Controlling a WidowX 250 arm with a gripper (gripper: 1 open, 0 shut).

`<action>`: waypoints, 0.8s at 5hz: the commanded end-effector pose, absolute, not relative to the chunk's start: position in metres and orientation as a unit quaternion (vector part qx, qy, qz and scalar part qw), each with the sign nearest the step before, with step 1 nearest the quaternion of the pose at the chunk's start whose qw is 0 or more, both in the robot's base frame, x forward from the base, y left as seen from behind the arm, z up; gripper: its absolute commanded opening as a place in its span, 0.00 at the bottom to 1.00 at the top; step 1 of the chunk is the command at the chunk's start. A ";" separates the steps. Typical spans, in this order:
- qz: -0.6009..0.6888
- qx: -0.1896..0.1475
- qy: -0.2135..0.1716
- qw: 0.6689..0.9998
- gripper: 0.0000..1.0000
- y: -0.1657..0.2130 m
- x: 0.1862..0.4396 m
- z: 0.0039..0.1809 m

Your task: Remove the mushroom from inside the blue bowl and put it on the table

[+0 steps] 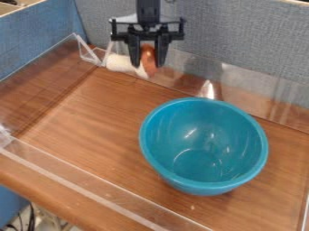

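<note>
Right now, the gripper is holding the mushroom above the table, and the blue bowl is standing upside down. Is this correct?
Not quite: the blue bowl stands upright, its open mouth facing up, as the camera view shows. The gripper does hold the mushroom above the table.

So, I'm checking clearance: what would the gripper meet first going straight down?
Probably the wood-grain tabletop near its back edge, mushroom touching first; depth is unclear.

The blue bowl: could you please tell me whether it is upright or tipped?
Upright: the blue bowl stands with its round opening facing upward, its inside visible.
</note>
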State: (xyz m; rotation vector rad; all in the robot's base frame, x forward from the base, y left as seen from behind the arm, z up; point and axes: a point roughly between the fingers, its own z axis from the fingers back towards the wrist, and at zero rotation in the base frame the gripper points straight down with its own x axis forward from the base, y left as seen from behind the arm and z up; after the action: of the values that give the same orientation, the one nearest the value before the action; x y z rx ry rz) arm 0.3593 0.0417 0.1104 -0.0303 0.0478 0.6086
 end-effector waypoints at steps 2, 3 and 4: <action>0.290 -0.019 -0.005 0.957 0.00 0.023 0.385 0.109; 0.269 -0.020 -0.005 0.963 0.00 0.009 0.385 0.111; 0.249 -0.023 -0.009 0.968 0.00 -0.002 0.383 0.119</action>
State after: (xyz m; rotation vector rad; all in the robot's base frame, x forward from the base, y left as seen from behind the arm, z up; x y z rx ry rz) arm 0.3758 0.0005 0.0845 -0.0225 0.0802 0.5123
